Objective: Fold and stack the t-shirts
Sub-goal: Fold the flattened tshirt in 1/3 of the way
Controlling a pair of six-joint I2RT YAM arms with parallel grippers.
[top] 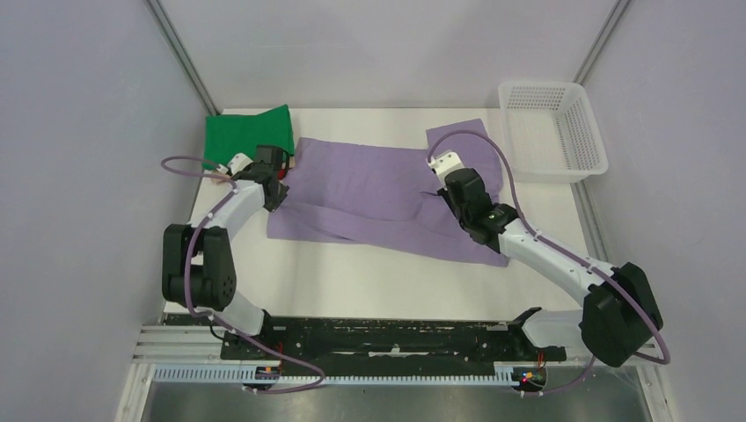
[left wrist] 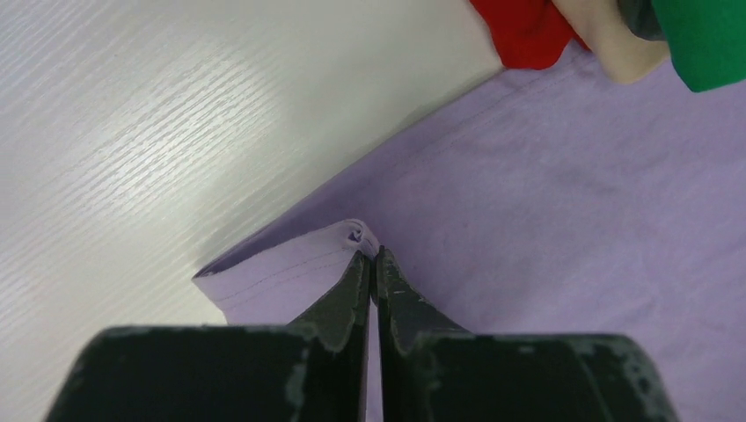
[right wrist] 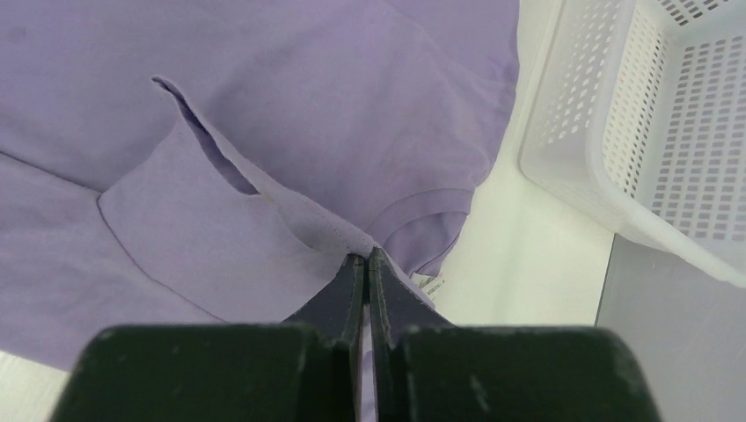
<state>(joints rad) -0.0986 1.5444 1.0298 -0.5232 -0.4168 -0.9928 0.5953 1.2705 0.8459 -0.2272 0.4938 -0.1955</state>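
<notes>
The lavender t-shirt (top: 378,189) lies spread across the middle of the white table (top: 378,281) in the top view, partly folded over along its lower edge. It sits between a folded green t-shirt (top: 251,132) at the upper left and a white mesh basket (top: 563,132) at the upper right. At the shirt's left edge, the left gripper (left wrist: 374,259) has its jaws pressed together on a curled hem corner. In the upper right of that wrist view, red (left wrist: 528,31) and beige (left wrist: 616,44) folded shirts lie under the green one. At the shirt's right side, near the sleeve, the right gripper (right wrist: 365,259) pinches a raised ridge of cloth, with the basket close beside it.
</notes>
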